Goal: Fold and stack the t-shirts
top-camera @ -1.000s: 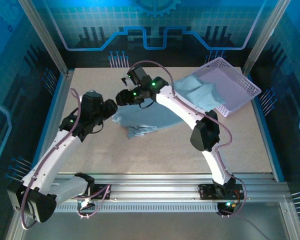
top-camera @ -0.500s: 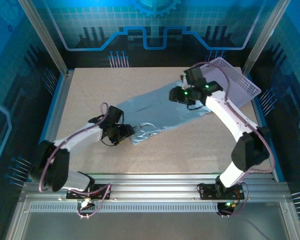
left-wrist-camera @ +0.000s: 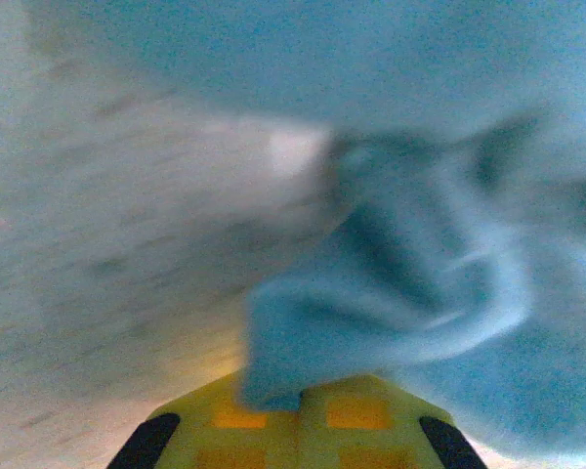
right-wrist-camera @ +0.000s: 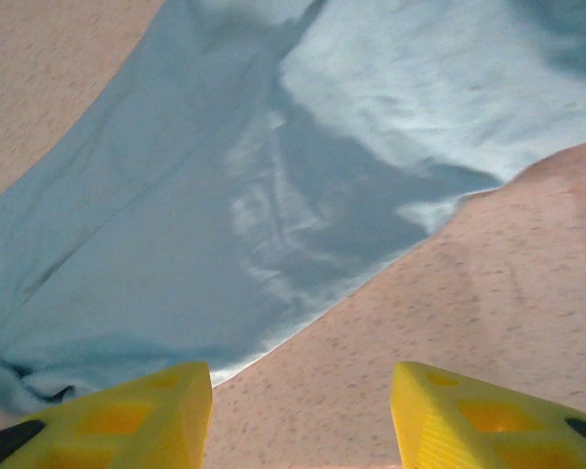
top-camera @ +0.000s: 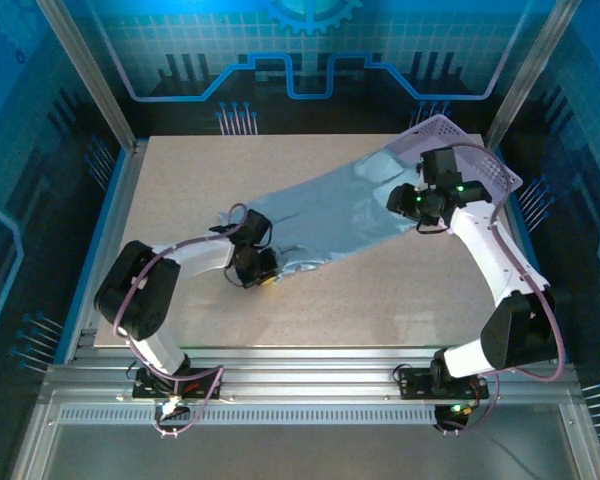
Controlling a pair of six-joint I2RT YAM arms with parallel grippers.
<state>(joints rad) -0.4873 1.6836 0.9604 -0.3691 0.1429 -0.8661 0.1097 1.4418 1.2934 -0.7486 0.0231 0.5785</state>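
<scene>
On the table point(top-camera: 400, 300), a pale blue t-shirt point(top-camera: 330, 210) lies pulled out in a long strip. One end is bunched up near the middle-left of the table. The other end reaches up to the lavender basket point(top-camera: 495, 175) at the far right corner. We cannot tell if that end rests on the basket rim or only touches it.

Our left end effector point(top-camera: 260, 272) sits low at the bunched end. In the left wrist view its yellow fingers point(left-wrist-camera: 234, 420) are pressed together, and a fold of blue cloth looks pinched between them. That view is blurry, so this is our best guess.

Our right end effector point(top-camera: 408, 200) hangs over the other end of the t-shirt, near the basket. Its fingers point(right-wrist-camera: 127, 410) stand about half apart with nothing between them. Below them we see the edge of the t-shirt and bare table.

We think the step in hand is laying the t-shirt out flat. No fold is made yet, and the cloth is long and wrinkly.

Next, we think the right end effector should come down and pinch the far end. Then both ends can be pulled apart to spread the t-shirt flat, away from the basket. The cloth is thin and floppy, so it could slip or bunch.
</scene>
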